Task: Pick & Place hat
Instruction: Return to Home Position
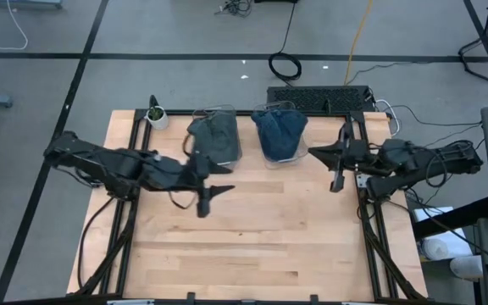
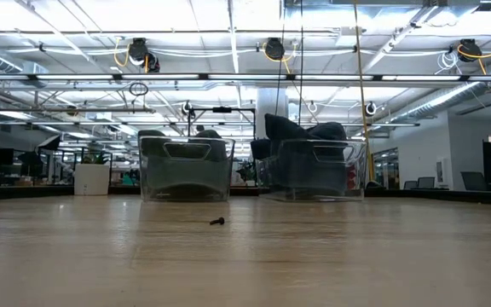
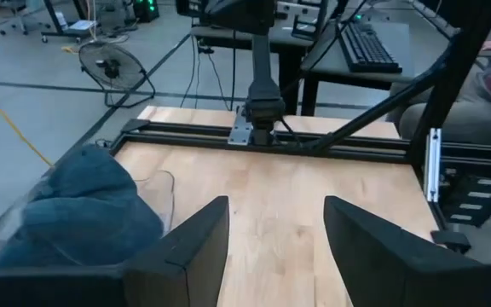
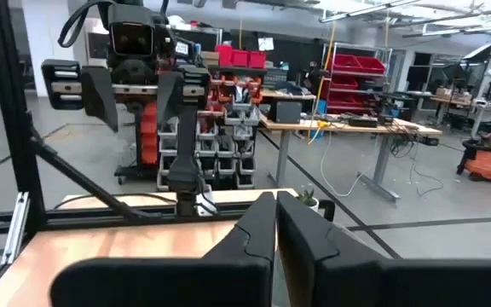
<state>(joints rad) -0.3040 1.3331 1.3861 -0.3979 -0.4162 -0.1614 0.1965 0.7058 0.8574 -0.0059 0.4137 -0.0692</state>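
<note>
Blue caps (image 1: 280, 131) in bin (image 1: 283, 158), near right tool (image 1: 315, 152).

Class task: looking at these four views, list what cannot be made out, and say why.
1. Number of blue caps in the right bin: high view, they are heaped over one another.
2. The small dark object on the table: low view, too small to identify.
3. The left gripper and right gripper: outside the low view.
</note>
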